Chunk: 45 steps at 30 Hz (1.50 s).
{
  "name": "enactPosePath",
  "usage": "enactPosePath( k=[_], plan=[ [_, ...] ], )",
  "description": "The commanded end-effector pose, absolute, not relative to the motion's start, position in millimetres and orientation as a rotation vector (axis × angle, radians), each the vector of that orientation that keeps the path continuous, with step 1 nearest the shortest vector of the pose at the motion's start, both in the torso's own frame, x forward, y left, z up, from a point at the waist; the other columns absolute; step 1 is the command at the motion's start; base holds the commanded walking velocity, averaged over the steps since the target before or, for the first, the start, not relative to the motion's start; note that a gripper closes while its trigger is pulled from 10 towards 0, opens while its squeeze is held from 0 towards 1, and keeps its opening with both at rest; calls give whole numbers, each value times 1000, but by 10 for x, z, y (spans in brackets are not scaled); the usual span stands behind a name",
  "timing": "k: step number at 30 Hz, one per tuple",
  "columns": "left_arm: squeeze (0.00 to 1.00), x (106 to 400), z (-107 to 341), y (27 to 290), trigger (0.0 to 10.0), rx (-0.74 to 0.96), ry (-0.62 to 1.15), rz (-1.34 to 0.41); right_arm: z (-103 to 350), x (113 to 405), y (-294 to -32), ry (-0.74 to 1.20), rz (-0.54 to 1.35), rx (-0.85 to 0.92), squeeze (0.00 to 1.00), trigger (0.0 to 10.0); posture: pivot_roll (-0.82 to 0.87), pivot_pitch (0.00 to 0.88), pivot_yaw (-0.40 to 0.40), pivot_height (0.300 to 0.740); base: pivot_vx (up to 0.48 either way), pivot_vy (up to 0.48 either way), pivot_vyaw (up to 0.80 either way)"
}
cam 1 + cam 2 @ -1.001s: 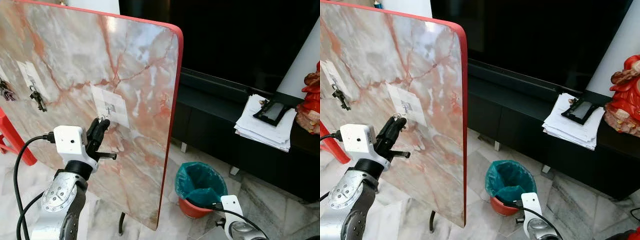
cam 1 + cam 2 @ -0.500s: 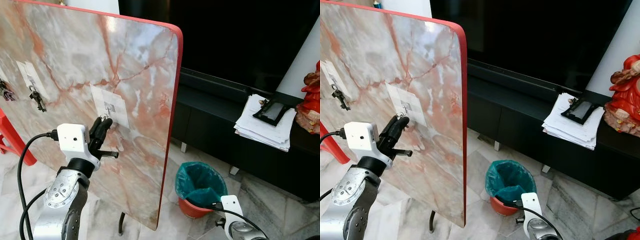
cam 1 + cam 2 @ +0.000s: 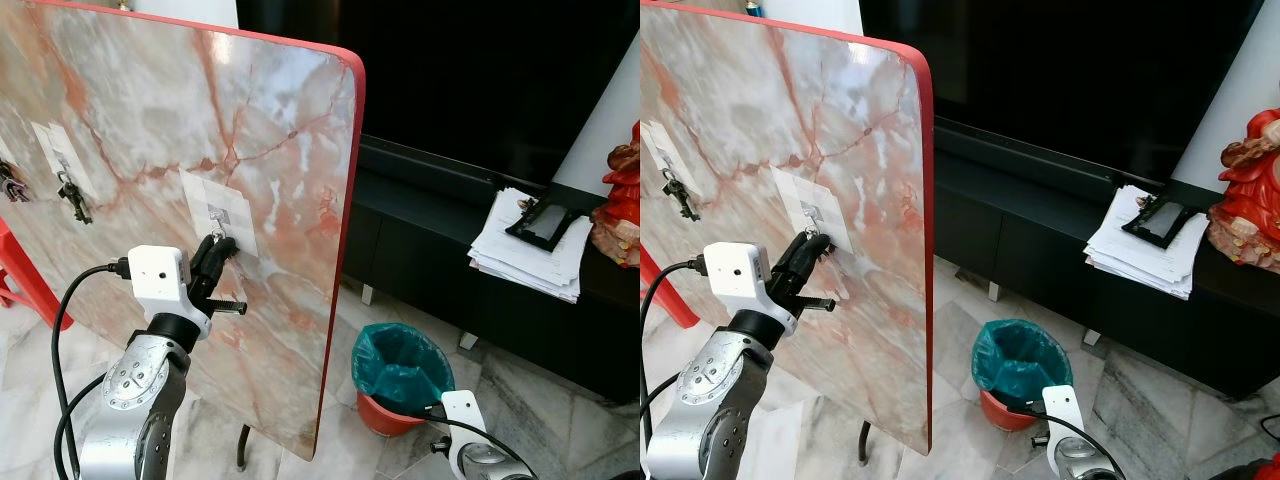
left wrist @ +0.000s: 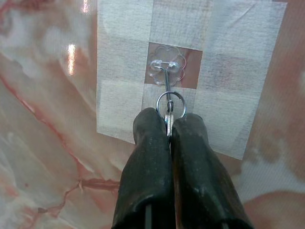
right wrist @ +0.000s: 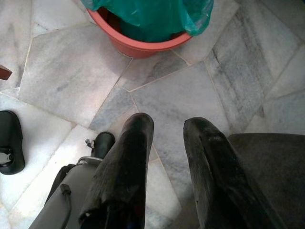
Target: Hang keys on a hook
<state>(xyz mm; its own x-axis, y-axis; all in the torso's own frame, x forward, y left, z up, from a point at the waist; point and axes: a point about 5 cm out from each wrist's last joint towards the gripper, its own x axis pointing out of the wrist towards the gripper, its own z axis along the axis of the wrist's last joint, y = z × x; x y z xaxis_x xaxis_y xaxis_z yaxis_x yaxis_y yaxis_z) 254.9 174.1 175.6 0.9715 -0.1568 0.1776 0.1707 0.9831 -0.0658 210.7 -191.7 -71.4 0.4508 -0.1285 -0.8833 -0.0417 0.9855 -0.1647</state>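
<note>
A marble-patterned board with a red rim stands upright before me. A clear hook sits on a white taped patch near the board's middle. My left gripper is shut on a key whose silver ring lies over the hook's lower wire. In the left eye view the left gripper presses up to the patch. Another bunch of keys hangs from a hook further left. My right gripper hangs low and open over the floor.
A red bin with a green bag stands on the marble floor right of the board. Behind it runs a black low cabinet bearing a stack of papers and a red figurine. A red stool stands at the left.
My left gripper has moved forward and slightly right, closing in on the taped patch until the key ring reaches the hook. The right arm has stayed still.
</note>
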Motion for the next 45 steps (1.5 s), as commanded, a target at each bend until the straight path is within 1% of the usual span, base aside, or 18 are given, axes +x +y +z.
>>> enactPosePath(
  k=[1, 25, 31, 32, 33, 34, 45],
  plan=[
    [0, 2572, 1761, 1732, 10000, -108, -166, -170, -699, 2129, -1933, 1103, -49, -181, 0, 10000, -4, 0, -59, 734, 0, 0, 0],
    [0, 2497, 1645, 1700, 10000, -168, -114, -166, -696, 2132, -1934, 1106, -40, -188, 0, 10000, -5, 0, -60, 734, 0, 0, 0],
    [0, 2502, 1647, 1699, 10000, -156, -113, -164, -697, 2131, -1936, 1106, -40, -188, 0, 10000, -6, 0, -60, 734, 0, 0, 0],
    [286, 2504, 1648, 1699, 10000, -155, -114, -163, -696, 2132, -1936, 1106, -40, -188, 0, 10000, -5, 0, -60, 734, 0, 0, 0],
    [286, 2505, 1648, 1700, 10000, -155, -114, -163, -696, 2132, -1936, 1106, -40, -188, 0, 10000, -5, 0, -61, 734, 0, 0, 0],
    [992, 2507, 1646, 1702, 10000, -155, -113, -163, -696, 2133, -1936, 1105, -40, -189, 0, 10000, -5, 0, -60, 734, 0, 0, 0],
    [1000, 2482, 1643, 1704, 10000, -156, -109, -172, -696, 2132, -1933, 1105, -39, -188, 0, 10000, -7, 0, -57, 734, 0, 0, 0]
  ],
)
